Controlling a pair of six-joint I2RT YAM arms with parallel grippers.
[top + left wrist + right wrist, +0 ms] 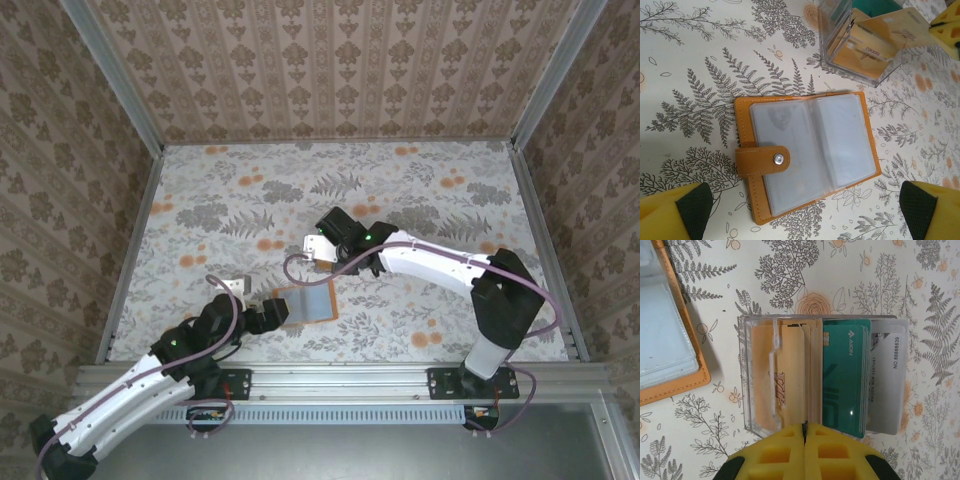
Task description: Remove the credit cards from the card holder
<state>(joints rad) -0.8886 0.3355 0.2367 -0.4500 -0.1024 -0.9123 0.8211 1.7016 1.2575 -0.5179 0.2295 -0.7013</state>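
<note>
Left gripper (805,210) spread wide, open card holder (805,145) flat between its fingers; right gripper (805,440) pressed together, seemingly pinching the orange-tan card (790,370) in the clear box (747,390) just ahead, so risk is the thin edge grip slipping or the card snagging and tipping the box.

We see the table (420,190) covered edge to edge in a pale print of grey ferns and orange blossoms. Toward its 6 o'clock edge the card holder (305,302) lies open and flat, grey-blue pockets up, its snap strap folded over one page. At the holder's 1 o'clock, near but apart, stands a clear plastic box (831,35).
</note>
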